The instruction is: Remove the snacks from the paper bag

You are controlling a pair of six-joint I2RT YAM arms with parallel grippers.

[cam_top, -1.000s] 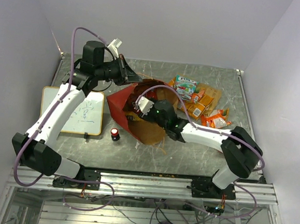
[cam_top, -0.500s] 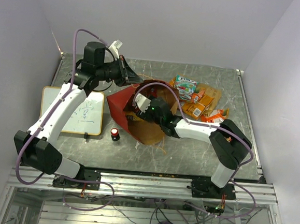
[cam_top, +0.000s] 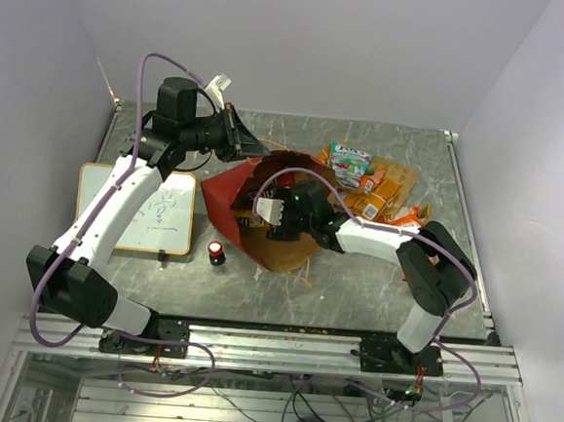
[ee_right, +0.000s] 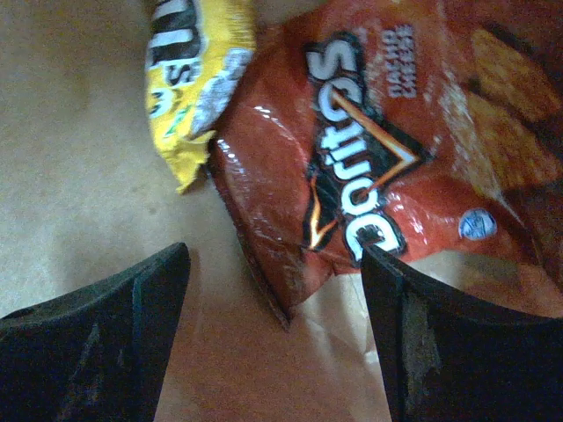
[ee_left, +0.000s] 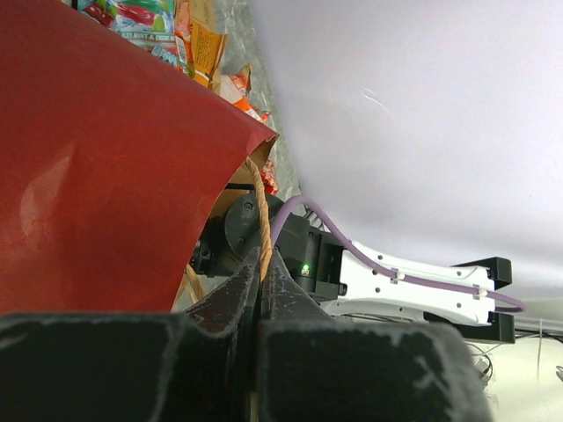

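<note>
Two fingers of the right claw [ee_right: 274, 255] stand spread wide apart, grasping nothing, deep inside the paper bag [cam_top: 227, 192]. Just ahead of the gap between them, stretching toward the right-hand finger, a red Doritos bag [ee_right: 378, 167] lies on the brown kraft lining. Ahead and to the left, a yellow packet [ee_right: 198, 79] rests against that bag's corner.

The left claw [ee_left: 262, 277] is clenched on the bag's thin cord handle [ee_left: 261, 211]. Its jaws are pressed together with the cord running out between them, and the bag's red outer wall rises just beside it.

Past the right claw's arm, outside the bag's mouth, a pile of snacks [cam_top: 381, 194] lies on the table [cam_top: 354, 285], with a green-teal box pack [cam_top: 349, 160] among them. Back toward the left arm's base, well apart from the left claw, are a white board [cam_top: 150, 210] and a small red-and-black cylinder [cam_top: 217, 254].
</note>
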